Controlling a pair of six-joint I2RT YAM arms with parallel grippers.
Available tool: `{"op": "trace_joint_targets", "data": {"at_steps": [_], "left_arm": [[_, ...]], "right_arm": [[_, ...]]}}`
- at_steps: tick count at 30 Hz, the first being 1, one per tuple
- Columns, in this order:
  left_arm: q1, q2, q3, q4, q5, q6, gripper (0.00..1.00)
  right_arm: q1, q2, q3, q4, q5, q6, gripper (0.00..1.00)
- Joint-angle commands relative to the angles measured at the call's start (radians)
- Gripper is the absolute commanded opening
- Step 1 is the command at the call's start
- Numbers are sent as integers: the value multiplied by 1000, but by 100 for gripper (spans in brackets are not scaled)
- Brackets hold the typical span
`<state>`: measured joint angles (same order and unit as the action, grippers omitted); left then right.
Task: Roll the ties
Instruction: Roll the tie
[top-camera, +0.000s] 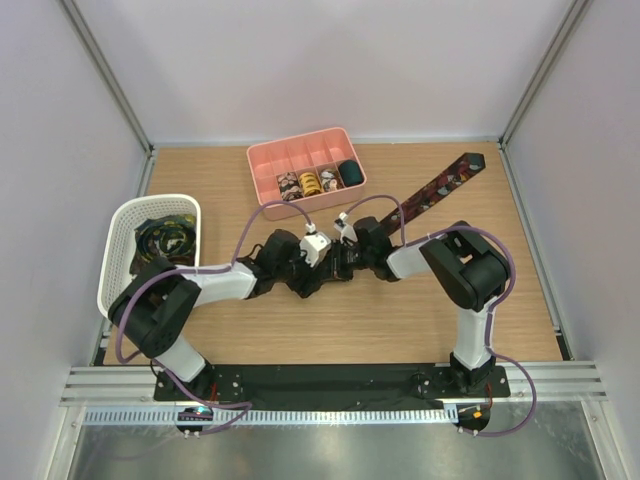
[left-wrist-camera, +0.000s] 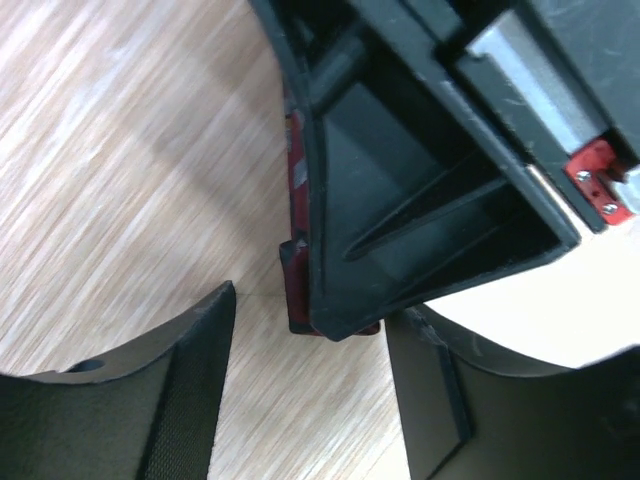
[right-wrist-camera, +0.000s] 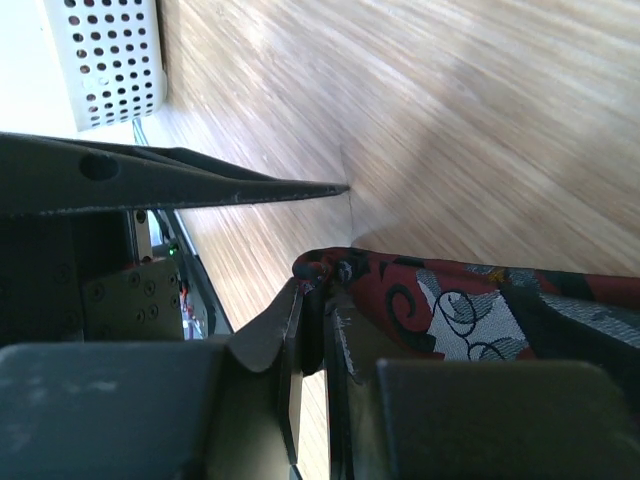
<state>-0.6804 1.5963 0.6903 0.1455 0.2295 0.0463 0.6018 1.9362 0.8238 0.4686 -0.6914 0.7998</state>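
At nine o'clock on the light wooden tabletop (top-camera: 400, 320), a white perforated plastic basket (top-camera: 118, 262) is seen, and a tangle of dark printed ties (top-camera: 168, 238) is held inside it.

Toward the table's centre, the left gripper (top-camera: 303, 268) is poised low over the wood. In its wrist view its two black fingers (left-wrist-camera: 175, 400) are spread apart and nothing is gripped between them. A red sliver of fabric is glimpsed just beyond their tips, beside the housing of the other arm.

At twelve o'clock from the grippers, a pink plastic divided tray (top-camera: 262, 178) is set near the far edge. Small spiral coils of rolled ties (top-camera: 312, 181) are lodged in the compartments of its nearer row, and a darker coil is seen in the right-end one.

At three o'clock of the left gripper, close against it, the right gripper (top-camera: 342, 256) is found. Its jaws are pressed together on the near end of a long dark fabric necktie with a red and white print (top-camera: 440, 185); in the right wrist view the cloth is seen pinched between the pads. From that pinch the necktie is stretched across the wood toward two o'clock, and its pointed end is placed near the far right corner of the table.
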Motion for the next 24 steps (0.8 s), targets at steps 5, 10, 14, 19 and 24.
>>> {"op": "trace_joint_targets", "data": {"at_steps": [5, 10, 14, 19, 24], "left_arm": [[2, 33, 35, 12, 82, 30, 56], [2, 42, 37, 8, 119, 26, 44], [1, 54, 49, -20, 110, 26, 34], [1, 53, 49, -41, 93, 23, 33], [-1, 54, 52, -53, 93, 18, 33]], "right_arm": [[3, -29, -38, 90, -91, -13, 3], [3, -39, -41, 74, -83, -31, 9], [1, -49, -25, 9, -46, -56, 26], [0, -85, -2, -76, 10, -91, 39], [0, -132, 12, -160, 72, -128, 46]]}}
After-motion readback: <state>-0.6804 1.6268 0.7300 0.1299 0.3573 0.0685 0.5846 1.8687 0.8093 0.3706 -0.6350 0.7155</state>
